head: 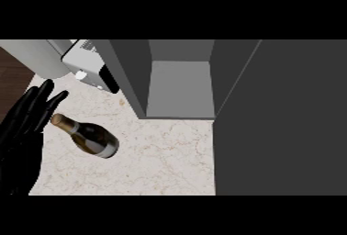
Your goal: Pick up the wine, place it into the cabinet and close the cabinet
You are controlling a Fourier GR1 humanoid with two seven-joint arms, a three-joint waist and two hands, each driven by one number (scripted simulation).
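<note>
A dark wine bottle (pixel 92 136) with a tan neck and a grey band near its base stands upright on the marble counter (pixel 163 160). My left hand (pixel 25 124) stands at the view's left edge with straight fingers, just left of the bottle's neck and holding nothing. The grey cabinet (pixel 180 87) is open at the counter's back, its inside bare. Its door (pixel 278 119) swings out and fills the right side of the view. My right hand does not show.
A white appliance with a black front (pixel 92 64) stands at the back left beside the cabinet. A pale grey cylinder (pixel 37 57) rises at the far left corner. The counter's left edge runs under my left hand.
</note>
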